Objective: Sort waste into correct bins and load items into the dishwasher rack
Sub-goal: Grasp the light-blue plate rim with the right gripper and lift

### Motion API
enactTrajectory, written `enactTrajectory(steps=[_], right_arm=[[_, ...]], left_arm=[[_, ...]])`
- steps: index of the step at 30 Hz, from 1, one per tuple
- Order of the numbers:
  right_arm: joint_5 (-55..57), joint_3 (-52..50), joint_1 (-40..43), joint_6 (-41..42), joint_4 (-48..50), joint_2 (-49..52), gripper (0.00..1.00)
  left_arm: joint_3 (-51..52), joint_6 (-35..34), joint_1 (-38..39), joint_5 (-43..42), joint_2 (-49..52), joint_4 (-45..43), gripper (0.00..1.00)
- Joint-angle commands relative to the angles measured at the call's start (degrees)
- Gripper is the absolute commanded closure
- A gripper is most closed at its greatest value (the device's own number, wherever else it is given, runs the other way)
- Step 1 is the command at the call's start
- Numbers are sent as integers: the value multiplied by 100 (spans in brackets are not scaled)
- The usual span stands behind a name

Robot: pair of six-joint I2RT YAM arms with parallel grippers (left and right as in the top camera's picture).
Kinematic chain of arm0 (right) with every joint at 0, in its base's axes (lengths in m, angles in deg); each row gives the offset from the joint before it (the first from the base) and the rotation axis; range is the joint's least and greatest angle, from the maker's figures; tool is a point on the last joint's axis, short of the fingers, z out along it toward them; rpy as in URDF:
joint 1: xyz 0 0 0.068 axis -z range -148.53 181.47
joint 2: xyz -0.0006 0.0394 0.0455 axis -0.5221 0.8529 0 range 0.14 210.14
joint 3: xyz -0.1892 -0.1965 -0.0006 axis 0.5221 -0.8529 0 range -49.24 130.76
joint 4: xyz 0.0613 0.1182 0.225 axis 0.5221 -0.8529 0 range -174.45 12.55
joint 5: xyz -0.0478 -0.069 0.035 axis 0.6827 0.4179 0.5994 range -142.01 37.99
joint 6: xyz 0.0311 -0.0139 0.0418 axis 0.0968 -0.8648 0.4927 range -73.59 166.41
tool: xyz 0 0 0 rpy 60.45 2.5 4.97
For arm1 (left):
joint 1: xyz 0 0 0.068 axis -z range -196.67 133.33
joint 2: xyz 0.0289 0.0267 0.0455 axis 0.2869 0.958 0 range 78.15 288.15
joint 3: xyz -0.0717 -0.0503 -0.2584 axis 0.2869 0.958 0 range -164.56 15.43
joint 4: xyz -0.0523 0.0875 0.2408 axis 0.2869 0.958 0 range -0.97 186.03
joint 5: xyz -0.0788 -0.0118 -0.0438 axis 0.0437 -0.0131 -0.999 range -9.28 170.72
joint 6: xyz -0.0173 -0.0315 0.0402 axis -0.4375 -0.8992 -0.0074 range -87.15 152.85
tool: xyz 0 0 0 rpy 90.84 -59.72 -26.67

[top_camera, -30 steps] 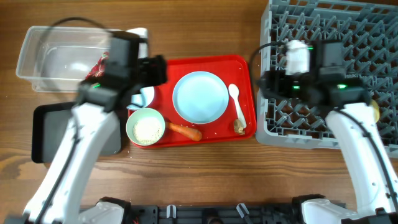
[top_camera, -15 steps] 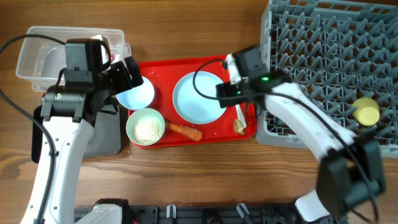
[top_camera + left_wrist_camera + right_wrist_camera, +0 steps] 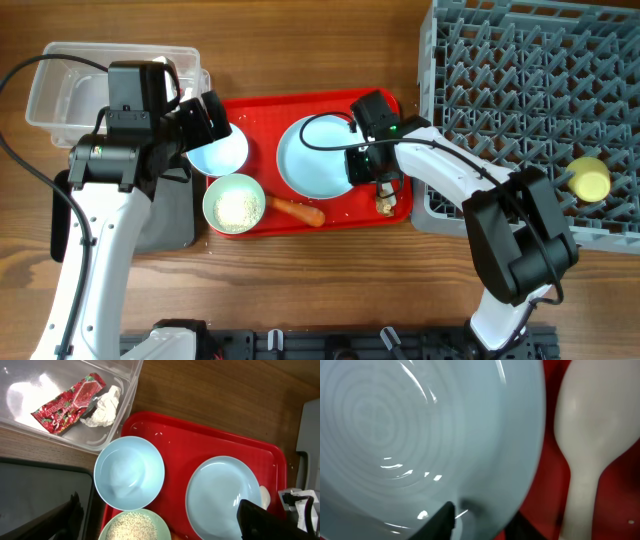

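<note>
My right gripper [image 3: 485, 522] is closing its jaws over the right rim of the pale blue plate [image 3: 420, 435], one finger on top and one beneath; the plate [image 3: 315, 160] still lies on the red tray. The white spoon [image 3: 592, 450] lies just right of it. My left gripper [image 3: 165, 525] hangs open and empty above the white-blue bowl [image 3: 129, 472] and the pale green bowl [image 3: 132, 527] of rice. The red-and-white wrapper [image 3: 70, 402] lies in the clear tub [image 3: 70, 85]. A carrot [image 3: 296, 211] and a brown bit [image 3: 384, 206] rest on the red tray. The yellow cup [image 3: 588, 178] sits in the rack [image 3: 520, 60].
The red tray [image 3: 300, 103] sits mid-table between the tub and the rack. The black tray [image 3: 170, 220] lies at the left, largely under my left arm. A crumpled white tissue [image 3: 102, 407] lies beside the wrapper. Bare wood runs along the front.
My right arm swung from the rack to the plate's right rim and its jaws are closing there. My left arm moved left, opened wide, and now holds still over the bowls.
</note>
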Motion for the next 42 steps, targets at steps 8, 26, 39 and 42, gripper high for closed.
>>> enactTrajectory(steps=[8, 26, 39, 42], right_arm=[[173, 9, 96, 894, 282, 83, 96], [879, 1163, 728, 492, 393, -905, 96], [6234, 1204, 1932, -1528, 619, -2868, 96], [6999, 1191, 2258, -1768, 831, -2806, 96]], left_arm=[[-22, 26, -26, 11, 33, 52, 0], [-22, 28, -26, 11, 33, 52, 0], [-22, 28, -26, 11, 33, 48, 0], [-22, 28, -26, 11, 33, 48, 0]])
